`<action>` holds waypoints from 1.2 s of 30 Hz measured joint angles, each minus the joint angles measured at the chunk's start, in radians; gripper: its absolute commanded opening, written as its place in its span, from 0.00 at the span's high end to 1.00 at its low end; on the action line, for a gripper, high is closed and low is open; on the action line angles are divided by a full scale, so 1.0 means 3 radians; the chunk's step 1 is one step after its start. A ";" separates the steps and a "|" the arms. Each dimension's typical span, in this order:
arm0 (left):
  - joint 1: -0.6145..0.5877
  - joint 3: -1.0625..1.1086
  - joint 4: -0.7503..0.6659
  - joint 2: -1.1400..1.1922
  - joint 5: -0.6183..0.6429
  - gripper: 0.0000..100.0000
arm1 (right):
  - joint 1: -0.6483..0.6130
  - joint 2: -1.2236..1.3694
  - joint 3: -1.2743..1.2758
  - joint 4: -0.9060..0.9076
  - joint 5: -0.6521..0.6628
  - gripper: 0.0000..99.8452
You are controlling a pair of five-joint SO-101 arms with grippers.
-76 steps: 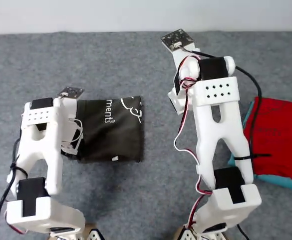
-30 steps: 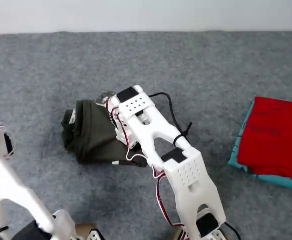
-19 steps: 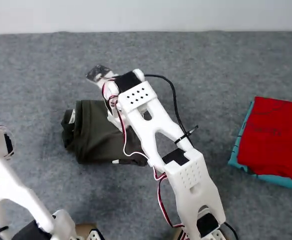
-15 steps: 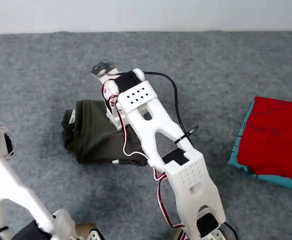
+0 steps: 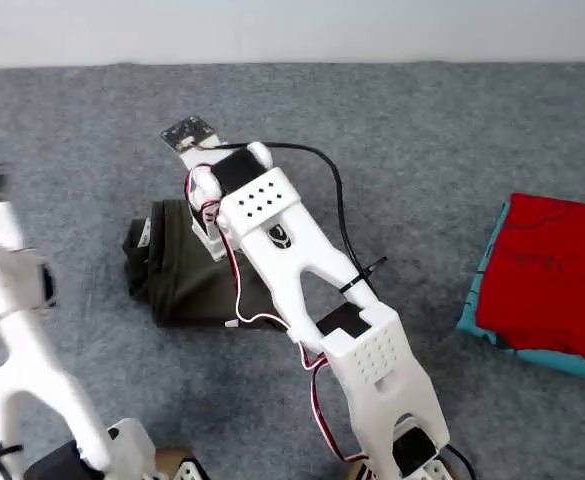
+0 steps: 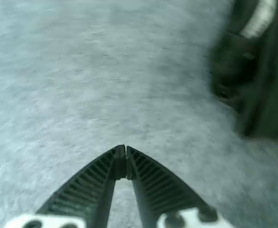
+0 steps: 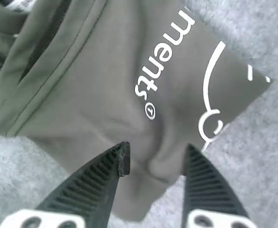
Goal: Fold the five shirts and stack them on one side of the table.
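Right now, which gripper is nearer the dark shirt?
Right. The right gripper is open directly over the dark shirt, its fingers on either side of a fold. The left gripper is shut over bare table, off to the shirt's side.

a dark olive shirt (image 7: pixel 105 80) with white print lies folded, slightly rumpled, right under the right claw (image 7: pixel 155 154), while a folded red shirt (image 5: pixel 547 270) rests on a teal shirt (image 5: pixel 469 318) well off to that claw's right.

Grey felt table (image 5: pixel 452 150): folded dark shirt (image 5: pixel 177 275) centre-left; teal shirt (image 5: pixel 547 357) right edge.
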 measured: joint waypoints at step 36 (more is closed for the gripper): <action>0.1381 -0.1141 -0.0169 0.2061 0.0619 0.79 | 0.2481 -0.2056 0.1821 0.0097 0.0476 0.85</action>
